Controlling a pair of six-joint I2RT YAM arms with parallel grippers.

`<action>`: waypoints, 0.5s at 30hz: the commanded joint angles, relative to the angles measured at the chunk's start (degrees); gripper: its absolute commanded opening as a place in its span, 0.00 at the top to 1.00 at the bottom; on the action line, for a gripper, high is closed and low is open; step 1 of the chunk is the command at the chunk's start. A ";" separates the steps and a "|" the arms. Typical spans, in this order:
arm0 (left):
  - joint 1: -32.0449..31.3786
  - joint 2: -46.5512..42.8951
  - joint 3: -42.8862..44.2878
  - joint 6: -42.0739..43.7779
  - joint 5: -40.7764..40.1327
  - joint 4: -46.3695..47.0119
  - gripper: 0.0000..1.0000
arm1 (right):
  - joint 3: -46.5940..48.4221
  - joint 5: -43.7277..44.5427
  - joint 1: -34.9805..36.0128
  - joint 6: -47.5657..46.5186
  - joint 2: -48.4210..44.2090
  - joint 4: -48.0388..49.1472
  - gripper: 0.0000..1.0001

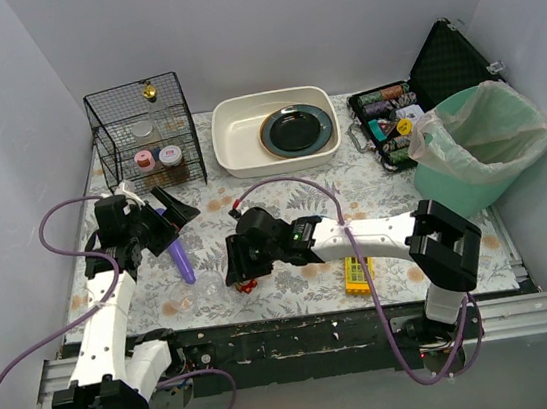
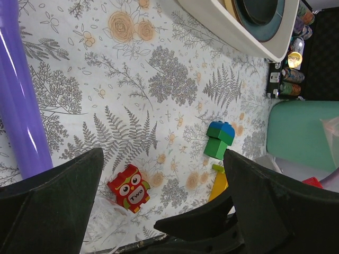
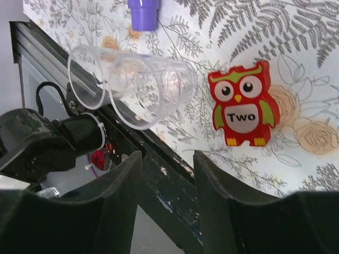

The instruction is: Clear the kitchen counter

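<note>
The kitchen counter (image 1: 293, 202) spreads beneath both arms, its fern-and-flower cloth running from the scuffed dark front edge back to the rear wall.

The left gripper (image 1: 171, 226) hangs over the counter's 9 o'clock side. Its jaws are spread wide and hold nothing. In the left wrist view the patterned surface fills the gap between the fingers. A purple tube (image 2: 21, 106) lies at 10 o'clock of that gap, a red owl block (image 2: 128, 188) marked "Two" at 7 o'clock, and a green-and-blue brick (image 2: 219, 140) at 3 o'clock.

The right gripper (image 1: 242, 269) sits over the counter's front edge at about 7 o'clock. Its fingers are parted and empty. In the right wrist view the dark edge passes right under the fingertips. A clear plastic cup (image 3: 132, 84) stands upright at 11 o'clock, and the owl block lies at 2 o'clock, flat on the cloth.

Farther back on the counter, a white basin (image 1: 247, 153) holding a dark plate (image 1: 297, 129) stands at 12 o'clock, and a wire basket (image 1: 143, 131) stands at 10 o'clock.
</note>
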 commanded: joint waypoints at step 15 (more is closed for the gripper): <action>0.20 -0.50 -1.44 1.87 0.94 -0.48 0.03 | 17.54 6.77 0.02 -1.03 12.79 -6.55 0.50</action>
